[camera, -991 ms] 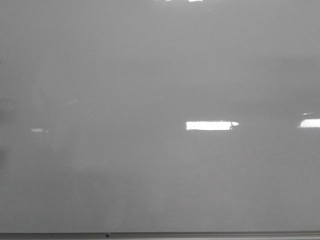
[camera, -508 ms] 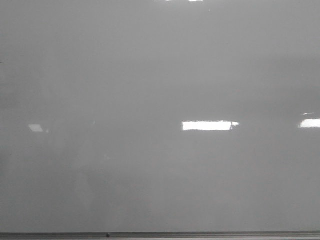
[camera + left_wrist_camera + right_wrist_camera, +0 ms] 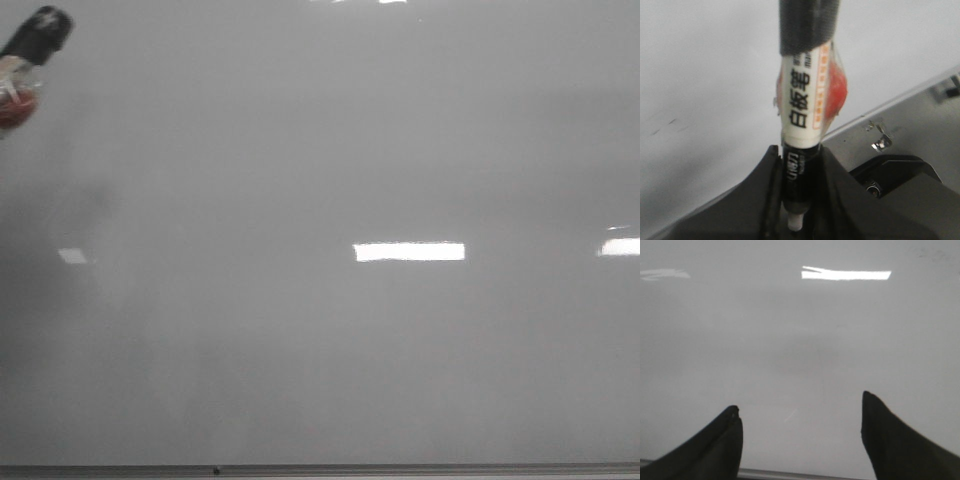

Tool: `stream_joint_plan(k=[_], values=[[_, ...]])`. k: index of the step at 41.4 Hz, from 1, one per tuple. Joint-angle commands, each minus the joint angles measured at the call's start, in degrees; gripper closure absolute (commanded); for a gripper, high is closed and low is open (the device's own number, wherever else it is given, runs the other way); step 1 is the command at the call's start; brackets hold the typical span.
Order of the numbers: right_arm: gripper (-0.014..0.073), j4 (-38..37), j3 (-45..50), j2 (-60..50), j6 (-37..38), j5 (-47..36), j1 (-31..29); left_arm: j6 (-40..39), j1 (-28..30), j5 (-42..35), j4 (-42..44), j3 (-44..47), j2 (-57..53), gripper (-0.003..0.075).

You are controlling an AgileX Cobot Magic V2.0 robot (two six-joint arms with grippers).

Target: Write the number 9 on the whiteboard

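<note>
**One marker held at the far left of a blank whiteboard**

One whiteboard marker (image 3: 802,107) is the only tool in play. In the left wrist view the left gripper (image 3: 795,187) is clamped on the marker's dark lower barrel, one black finger on each side. Above the fingers (image 3: 757,200) the barrel carries a white label with black Chinese characters and a red patch beside it. A black cap or black end section sits at the end farthest from the gripper. A small pale end of the marker shows below the grip, between the fingers.

In the front view the marker (image 3: 30,60) enters at the upper left corner, tilted, with its black end highest and a bit of white and red below it. Whether it touches the board cannot be told.

The whiteboard (image 3: 330,150) is glossy grey-white and fills the front view. A thin metal strip (image 3: 400,468) runs along its lower edge. Bright rectangular light reflections lie on the right half, and a soft dark shadow sits at the left, below the marker. No drawn line of the number 9 is visible on the surface.

In the right wrist view the right gripper (image 3: 800,440) is spread wide and holds nothing. Its two black fingertips (image 3: 722,442) stand well apart, with bare whiteboard (image 3: 805,330) between them.
</note>
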Motion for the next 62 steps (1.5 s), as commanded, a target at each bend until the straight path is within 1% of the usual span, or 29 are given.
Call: stream_joint_plan(k=[1,4,8,12,17,19,24,30,38,43,49,51,54,56,57,58,62], values=[[0.0068,8.32,-4.14,3.65,-9.25,0.67,1.31,13.78,-5.77,0.24,-7.91,-2.02,-1.49,0.0739],[0.0068,14.14,-6.1,5.99,-16.85,5.24,3.34,21.18,-10.17,0.85,-9.12,-2.02,-1.49,0.0739],[0.0068,20.87,-8.87,9.55,-27.04,13.07,6.61,26.23,-15.32,1.09,-9.11,-2.02,-1.49,0.0739],[0.0068,27.66,-11.38,13.39,-36.68,19.1,10.29,27.96,-19.64,1.3,-9.11,-2.02,-1.49,0.0739],[0.0068,35.45,-14.07,17.6,-44.48,20.66,15.38,27.96,-23.32,1.3,-9.11,-2.02,-1.49,0.0739],[0.0068,37.15,-15.32,19.65,-46.35,20.55,17.39,28.06,-24.23,1.3,-9.11,-2.02,-1.49,0.0739],[0.0068,38.2,-19.14,25.45,-48.11,19.85,22.08,28.06,-25.76,1.3,-9.11,-2.02,-1.49,0.0739],[0.0068,38.24,-23.87,32.35,-50.15,18.14,27.44,28.06,-25.86,1.3,-9.11,-2.02,-1.49,0.0739],[0.0068,38.24,-28.98,39.98,-51.04,15.85,33.49,28.06,-25.86,1.3,-9.11,-2.02,-1.49,0.0739],[0.0068,38.24,-31.1,43.86,-52.34,15.82,35.46,28.06,-25.86,1.3,-9.11,-2.02,-1.49,0.0739],[0.0071,38.47,-32.85,47.76,-52.35,16.5,36.31,28.06,-25.86,0.69,-9.11,-2.02,-1.49,0.0739],[0.0096,38.73,-33.32,48.56,-52.35,16.73,36.31,28.06,-25.86,0.43,-9.11,-2.02,-1.49,0.0739],[0.0193,38.83,-33.88,49.26,-52.35,17.06,36.31,28.06,-25.86,0.19,-9.11,-2.02,-1.49,0.0739],[0.0298,38.88,-34.16,49.42,-52.35,17.71,36.31,28.06,-25.86,0.03,-9.0,-2.02,-1.49,0.0739],[0.0325,38.88,-34.26,49.42,-52.35,17.91,36.31,28.06,-25.86,0.03,-9.0,-2.02,-1.49,0.0739],[0.0377,38.88,-34.32,49.42,-52.35,18.11,36.31,28.06,-25.86,-0.13,-9.0,-2.02,-1.49,0.0739],[0.0521,38.82,-34.44,49.42,-52.35,19.19,36.31,28.06,-25.86,-1.11,-8.91,-2.02,-1.49,0.0738]])
